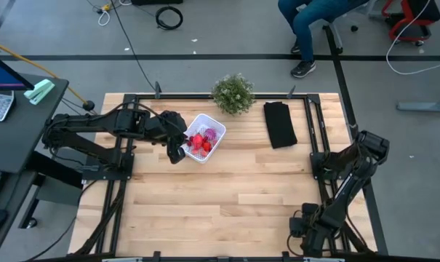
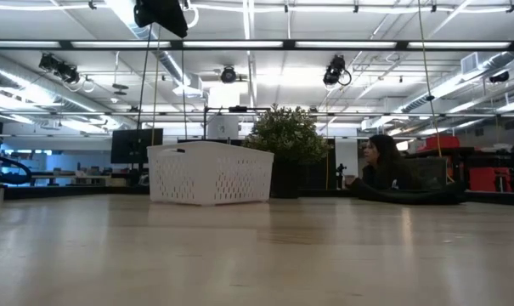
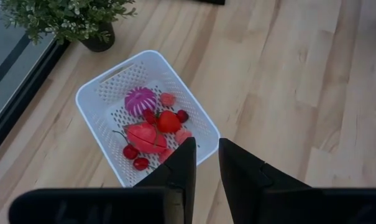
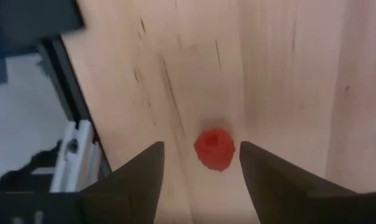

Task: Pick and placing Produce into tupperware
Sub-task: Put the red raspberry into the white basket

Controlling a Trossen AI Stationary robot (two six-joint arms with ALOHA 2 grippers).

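Observation:
The white perforated tupperware (image 3: pixel 88 93) stands on the table near the far edge (image 1: pixel 214 125). It holds several red and pinkish toy produce pieces (image 3: pixel 155 124) and one spiky purple piece (image 3: pixel 140 99). My left gripper (image 3: pixel 206 146) hovers over the container's near rim (image 1: pixel 177 151), open by a narrow gap and holding nothing. My right gripper (image 4: pixel 200 147) is open near the table's right edge. A single red berry-like piece (image 4: pixel 215 149) lies on the wood and shows between its fingers, which do not touch it. In the high view the right arm (image 1: pixel 347 171) hides this piece.
A green potted plant (image 1: pixel 233 92) and a folded black cloth (image 1: pixel 279 124) sit at the far edge, right of the container. Black frame rails (image 1: pixel 314 131) run along the table sides. Bare wood (image 1: pixel 227 196) spreads across the middle and near side. A person (image 2: pixel 384 166) sits beyond the table.

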